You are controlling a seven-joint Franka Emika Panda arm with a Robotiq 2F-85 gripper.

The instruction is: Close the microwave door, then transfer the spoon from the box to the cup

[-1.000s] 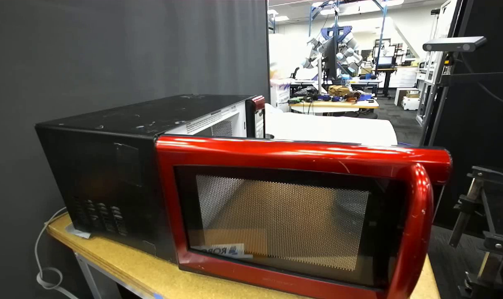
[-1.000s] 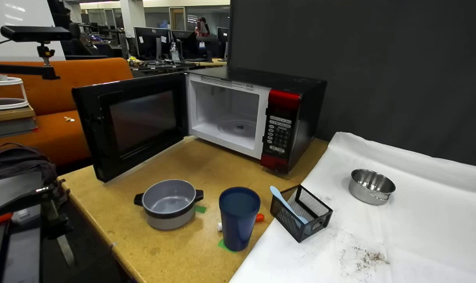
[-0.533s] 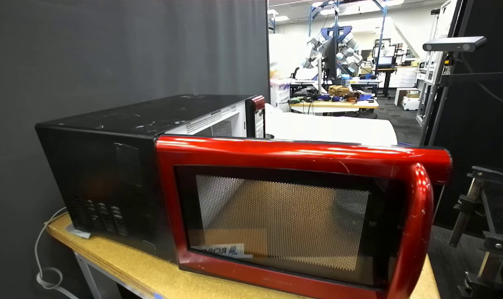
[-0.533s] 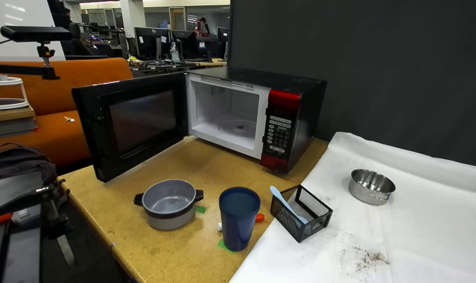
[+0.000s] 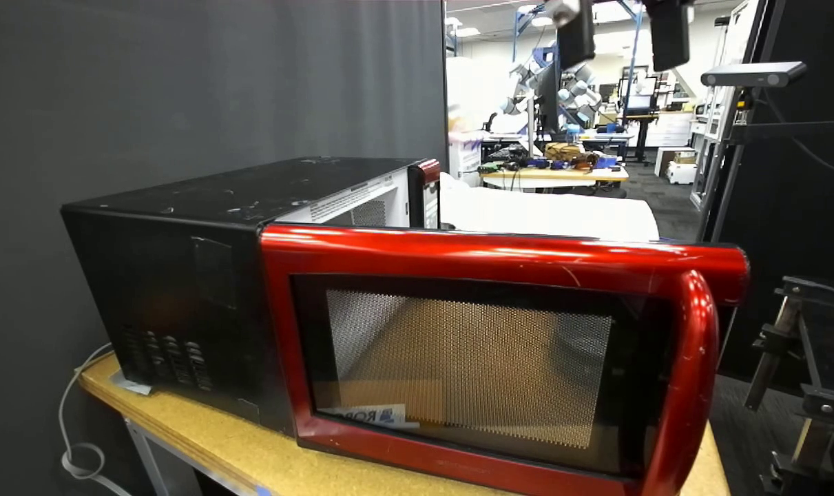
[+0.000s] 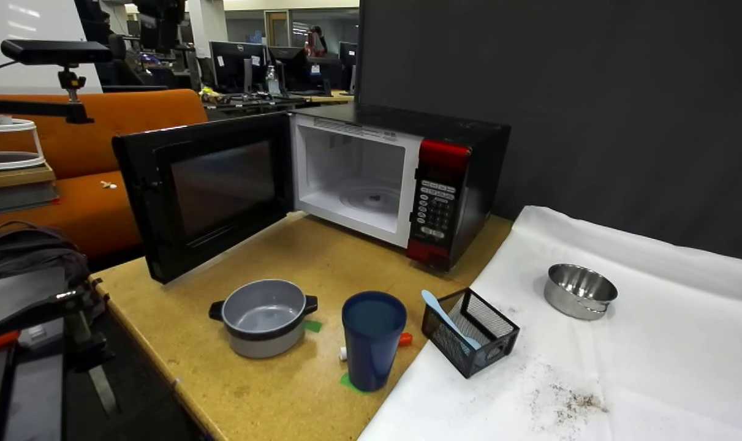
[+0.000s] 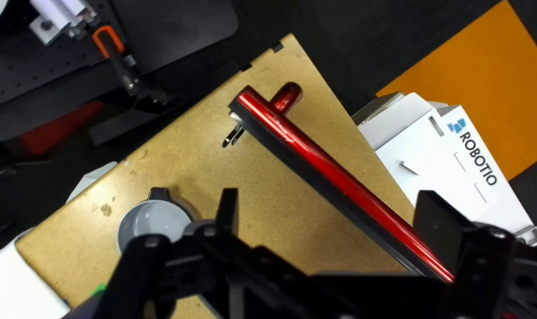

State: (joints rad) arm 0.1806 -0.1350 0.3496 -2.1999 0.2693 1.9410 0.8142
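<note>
Pincer (image 7: 330, 208), jaws spread, apart from the open microwave door (image 7: 323, 164), possibly also the dark shape (image 6: 158, 24) topping an exterior view, blue cup (image 6: 372, 346) upright on desk (image 6: 254, 407), light-blue spoon (image 6: 436, 306) leaning in black mesh box (image 6: 487, 361), these two only in an exterior view.

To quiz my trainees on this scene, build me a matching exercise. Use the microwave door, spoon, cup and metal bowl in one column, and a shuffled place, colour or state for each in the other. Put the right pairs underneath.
Things
1) Microwave door
2) Spoon
3) Cup
4) Metal bowl

Places, colours, states
A) Leaning in the wire box, one end sticking out
B) Silver-coloured, on the white sheet
C) Swung open
D) Dark blue, upright on the wooden table

Right pairs: 1-C; 2-A; 3-D; 4-B
</note>
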